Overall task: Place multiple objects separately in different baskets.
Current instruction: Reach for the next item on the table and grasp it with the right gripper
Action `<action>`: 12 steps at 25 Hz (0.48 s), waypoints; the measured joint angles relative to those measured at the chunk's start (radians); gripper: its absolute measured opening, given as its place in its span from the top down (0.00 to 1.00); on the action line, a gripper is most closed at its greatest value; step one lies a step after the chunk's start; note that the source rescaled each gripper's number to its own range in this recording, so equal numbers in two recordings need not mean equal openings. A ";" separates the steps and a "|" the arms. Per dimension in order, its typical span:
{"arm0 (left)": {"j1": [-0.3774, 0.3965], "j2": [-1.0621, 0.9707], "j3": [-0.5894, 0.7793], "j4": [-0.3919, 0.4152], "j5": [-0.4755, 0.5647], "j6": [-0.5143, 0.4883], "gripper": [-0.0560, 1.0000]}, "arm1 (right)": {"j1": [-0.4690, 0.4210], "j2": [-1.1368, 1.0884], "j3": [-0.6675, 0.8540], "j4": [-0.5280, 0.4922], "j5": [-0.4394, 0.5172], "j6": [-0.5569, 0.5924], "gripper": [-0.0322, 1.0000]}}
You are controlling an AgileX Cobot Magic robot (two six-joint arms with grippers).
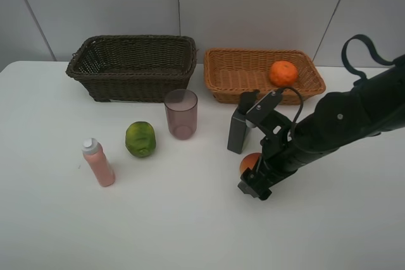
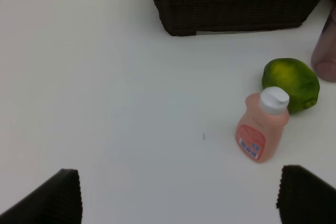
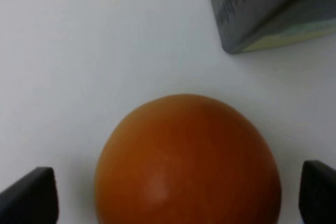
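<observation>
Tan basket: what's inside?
One orange sits inside the tan basket, toward its right end. The rest of the floor shows bare weave; the near wall hides a strip along the front.

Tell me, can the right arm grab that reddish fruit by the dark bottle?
Probably yes: its open end effector straddles the fruit, nothing between them, and the dark bottle stands apart.

We see a white counter (image 1: 50,219) carrying a dark basket (image 1: 133,85) and tan basket (image 1: 229,96) at top, with pink bottle (image 1: 99,164), green fruit (image 1: 140,138), mauve cup (image 1: 181,113), dark bottle (image 1: 237,133) and reddish fruit (image 1: 249,162) below.
</observation>
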 joint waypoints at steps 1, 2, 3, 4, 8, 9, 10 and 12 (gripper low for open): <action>0.000 0.000 0.000 0.000 0.000 0.000 0.03 | 0.000 0.000 0.000 0.000 0.002 0.000 0.11; 0.000 0.000 0.000 0.000 0.000 0.000 0.03 | 0.000 0.000 0.000 0.000 0.003 0.000 0.20; 0.000 0.000 0.000 0.000 0.000 0.000 0.03 | 0.000 0.000 0.000 0.000 0.005 0.000 0.34; 0.000 0.000 0.000 0.000 0.000 0.000 0.03 | 0.000 0.000 0.000 0.000 0.006 0.000 0.52; 0.000 0.000 0.000 0.000 0.000 0.000 0.03 | 0.000 0.000 0.000 0.000 0.007 0.000 0.65; 0.000 0.000 0.000 0.000 0.000 0.000 0.03 | 0.000 0.000 0.000 0.000 0.007 0.000 0.65; 0.000 0.000 0.000 0.000 0.000 0.000 0.03 | 0.000 0.000 0.000 0.000 0.007 0.000 0.65; 0.000 0.000 0.000 0.000 0.000 0.000 0.03 | 0.000 0.000 0.000 0.000 0.007 0.000 0.65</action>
